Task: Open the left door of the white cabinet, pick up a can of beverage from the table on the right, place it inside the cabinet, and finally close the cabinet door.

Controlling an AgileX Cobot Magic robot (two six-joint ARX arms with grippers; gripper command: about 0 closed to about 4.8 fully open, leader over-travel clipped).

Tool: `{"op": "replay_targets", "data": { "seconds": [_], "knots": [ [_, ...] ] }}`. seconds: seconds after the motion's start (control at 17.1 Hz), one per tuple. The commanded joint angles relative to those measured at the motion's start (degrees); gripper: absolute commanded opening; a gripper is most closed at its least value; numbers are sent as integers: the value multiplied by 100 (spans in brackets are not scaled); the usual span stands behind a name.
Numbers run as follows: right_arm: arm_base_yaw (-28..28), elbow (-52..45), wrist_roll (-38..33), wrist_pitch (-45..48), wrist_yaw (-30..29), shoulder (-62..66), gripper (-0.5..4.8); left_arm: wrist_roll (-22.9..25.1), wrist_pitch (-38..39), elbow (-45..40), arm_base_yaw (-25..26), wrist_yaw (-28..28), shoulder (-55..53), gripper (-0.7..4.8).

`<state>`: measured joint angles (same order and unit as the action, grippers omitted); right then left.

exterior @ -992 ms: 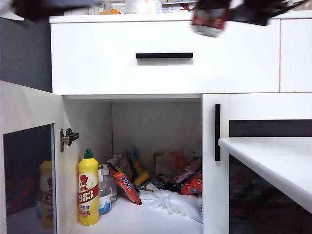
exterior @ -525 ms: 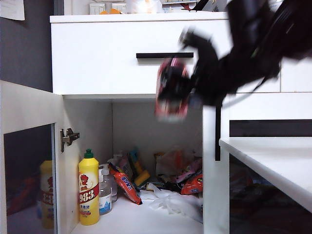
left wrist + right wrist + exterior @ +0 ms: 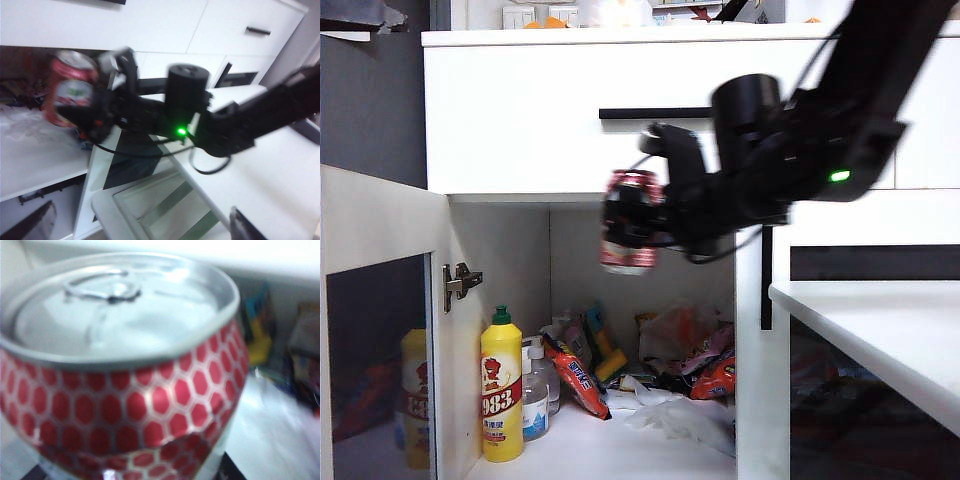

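The white cabinet (image 3: 520,140) stands with its left door (image 3: 375,330) swung wide open. My right gripper (image 3: 645,225) reaches in from the upper right and is shut on the can of beverage (image 3: 628,222). The red can hangs upright, level with the top of the open compartment. In the right wrist view the can (image 3: 125,390) fills the picture, silver lid up, inside my right gripper (image 3: 130,471). My left gripper (image 3: 140,226) is open and empty, off to the cabinet's left, looking across at the can (image 3: 70,87). The table (image 3: 880,330) juts in at the right.
Inside the compartment stand a yellow bottle (image 3: 501,385) and a clear pump bottle (image 3: 534,395), with snack packs (image 3: 578,375) and white plastic bags (image 3: 680,415) on the floor behind. The shut right door's black handle (image 3: 766,270) is just beside my right arm. The drawer handle (image 3: 655,113) is above.
My right arm has swung down and to the left with the can, from above the drawer to the front of the open compartment.
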<state>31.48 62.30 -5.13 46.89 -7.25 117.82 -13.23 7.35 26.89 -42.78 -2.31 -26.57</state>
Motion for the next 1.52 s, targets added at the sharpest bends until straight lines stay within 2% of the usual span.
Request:
{"op": "replay_targets", "data": {
  "seconds": [0.06,0.18,0.35,0.64,0.82,0.99,1.23,1.52],
  "knots": [
    [210,612,-83,223,337,299,171,81,-59,13,-4,109,4,479],
    [297,970,-96,221,603,597,171,83,-55,13,-4,125,4,479],
    [413,1425,-546,201,605,999,171,81,-50,13,-4,162,4,479],
    [855,2100,-568,103,931,1753,171,83,-44,13,-4,234,7,479],
    [874,2614,-540,101,1038,2186,171,85,70,17,-2,280,146,479],
    [876,3510,-542,-225,1292,2597,171,101,297,17,-2,728,417,479],
    [861,4730,-535,-907,1460,3351,171,149,603,17,-2,925,774,479],
    [706,5305,-411,-935,1899,3768,171,256,1023,17,-2,1331,1073,479]
  ]
}}
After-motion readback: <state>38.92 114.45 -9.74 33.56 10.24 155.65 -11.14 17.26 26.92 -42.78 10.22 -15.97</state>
